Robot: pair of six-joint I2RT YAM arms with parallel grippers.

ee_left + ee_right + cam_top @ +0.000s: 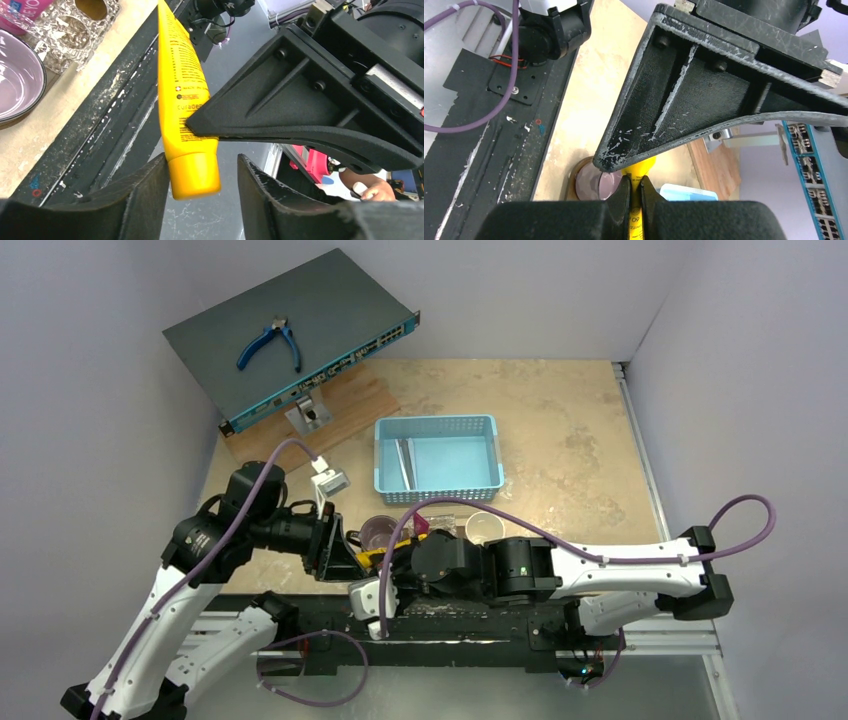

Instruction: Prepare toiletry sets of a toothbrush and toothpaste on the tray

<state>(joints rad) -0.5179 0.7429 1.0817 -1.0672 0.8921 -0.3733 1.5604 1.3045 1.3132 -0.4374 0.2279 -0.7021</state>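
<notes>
Arms both fold inward and meet nose to nose on the near side of the blue mesh basket (pixel 436 422). Right gripper (pixel 635 186) is pinched tight on the glossy yellow toothpaste (pixel 182 90), held up off the table. Left gripper (pixel 202 162) has its rough black jaws apart, either side of the round cap.
</notes>
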